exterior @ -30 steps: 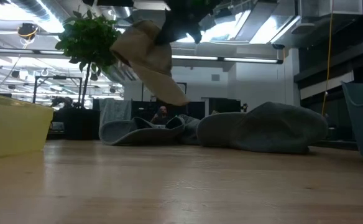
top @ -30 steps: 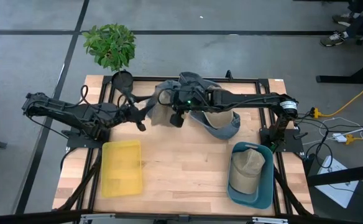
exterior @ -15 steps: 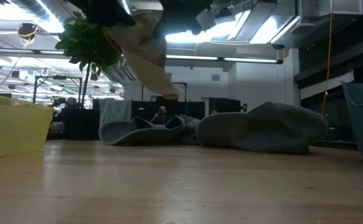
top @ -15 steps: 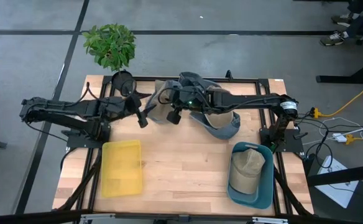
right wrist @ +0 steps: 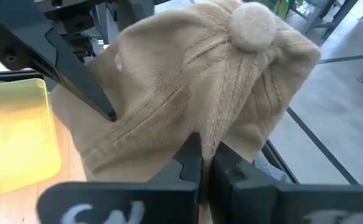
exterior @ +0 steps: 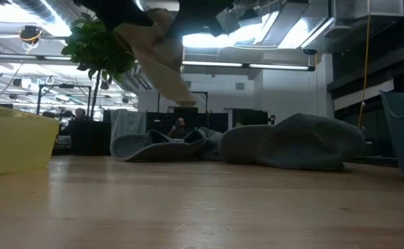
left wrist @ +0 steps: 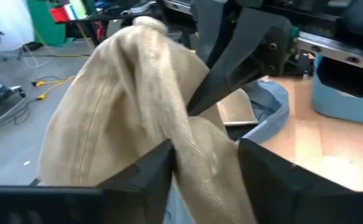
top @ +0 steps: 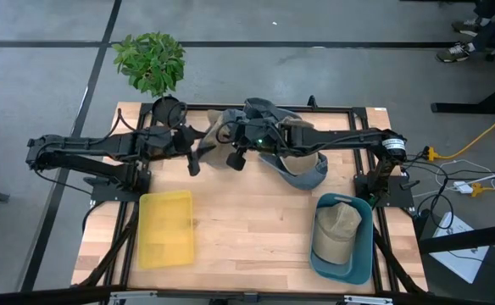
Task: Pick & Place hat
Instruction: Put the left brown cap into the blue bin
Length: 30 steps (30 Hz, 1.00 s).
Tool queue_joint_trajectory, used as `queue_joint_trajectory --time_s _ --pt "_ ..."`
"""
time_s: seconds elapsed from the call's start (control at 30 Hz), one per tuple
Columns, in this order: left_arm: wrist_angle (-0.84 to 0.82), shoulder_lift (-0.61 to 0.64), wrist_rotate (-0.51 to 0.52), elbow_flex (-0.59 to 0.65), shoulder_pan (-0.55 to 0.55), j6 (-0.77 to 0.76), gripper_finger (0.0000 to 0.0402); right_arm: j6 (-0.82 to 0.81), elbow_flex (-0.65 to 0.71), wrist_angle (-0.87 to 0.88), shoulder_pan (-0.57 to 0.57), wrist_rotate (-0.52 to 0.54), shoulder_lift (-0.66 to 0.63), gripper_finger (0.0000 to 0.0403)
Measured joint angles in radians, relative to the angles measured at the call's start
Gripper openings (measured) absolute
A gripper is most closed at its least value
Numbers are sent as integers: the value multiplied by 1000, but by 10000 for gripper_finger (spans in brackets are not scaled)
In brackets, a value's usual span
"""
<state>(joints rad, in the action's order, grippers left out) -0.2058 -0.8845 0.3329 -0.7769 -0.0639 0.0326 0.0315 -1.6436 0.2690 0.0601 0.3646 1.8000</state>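
A tan corduroy hat (top: 216,146) hangs in the air over the far middle of the table, between both grippers; the low view shows it clear of the wood (exterior: 162,52). My right gripper (right wrist: 206,158) is shut on its crown. My left gripper (left wrist: 203,155) has come in from the left and is open, one finger on each side of a hanging fold of the hat (left wrist: 138,93). Its dark fingers also show beside the hat in the right wrist view (right wrist: 76,68). My right gripper pinches a raised fold of the crown (right wrist: 209,134), just below the top button (right wrist: 253,25), between its two fingers. The hat is lifted clear and droops around the fingers. My left gripper has a fold of cloth (left wrist: 200,146) lying between its open fingers; whether they press on it, I cannot tell.
Two grey hats lie on the far half of the table (top: 303,169) (top: 256,110). A blue bin (top: 362,254) at the near right holds another tan hat (top: 336,229). A yellow bin (top: 164,227) sits at the near left. A potted plant (top: 150,61) stands beyond the far left corner.
My left gripper has moved down a little, reaching the hanging hat and bringing its fingers around the cloth. The hat has stayed in my right gripper's hold and shifted slightly toward the left.
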Motion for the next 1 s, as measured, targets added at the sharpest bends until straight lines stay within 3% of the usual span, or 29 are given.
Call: queue_joint_trajectory --time_s 0.27,0.43,0.63,1.0 --pt "-2 1 -27 0 0 76 12 3 0 4 0 -86 0 12" --pt "-19 11 -109 0 0 110 4 7 0 14 0 -181 0 43" --pt "-78 65 -171 0 8 93 4 -4 0 36 0 -307 0 120" --pt "-134 135 -171 0 71 65 3 -58 0 16 0 -315 0 283"
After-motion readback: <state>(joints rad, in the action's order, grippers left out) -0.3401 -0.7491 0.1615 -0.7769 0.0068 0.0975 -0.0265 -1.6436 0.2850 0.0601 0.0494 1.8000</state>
